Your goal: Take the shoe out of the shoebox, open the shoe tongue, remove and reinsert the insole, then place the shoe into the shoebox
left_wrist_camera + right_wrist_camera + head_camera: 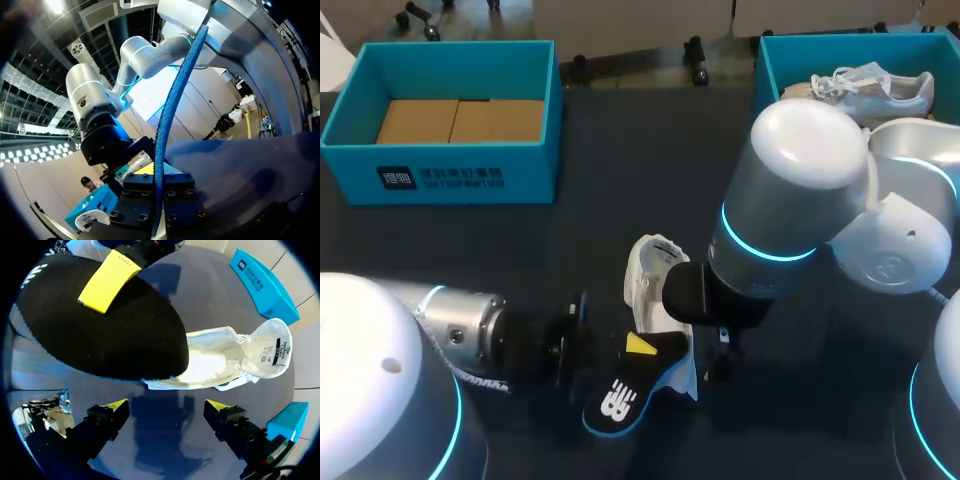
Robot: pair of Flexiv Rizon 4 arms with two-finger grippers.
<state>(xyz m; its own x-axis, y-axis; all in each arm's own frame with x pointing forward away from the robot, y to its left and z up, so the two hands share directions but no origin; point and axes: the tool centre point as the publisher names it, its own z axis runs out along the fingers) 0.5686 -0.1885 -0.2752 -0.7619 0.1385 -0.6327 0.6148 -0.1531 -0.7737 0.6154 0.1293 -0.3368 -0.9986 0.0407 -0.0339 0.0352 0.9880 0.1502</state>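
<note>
White shoe [880, 85] inside right shoebox [810, 55]

insole [620, 400]: matt black cloth top, rough blue foam edge. shoe [645, 290]: white cloth. table [620, 150]: dark, matt. shoebox [530, 175]: smooth teal card. right arm [800, 150]: glossy plastic shell.

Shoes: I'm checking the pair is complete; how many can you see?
2. One white shoe lies on the table's middle, partly under the right arm; a second shoe sits in the far right teal box. The arm may hide more.
</note>
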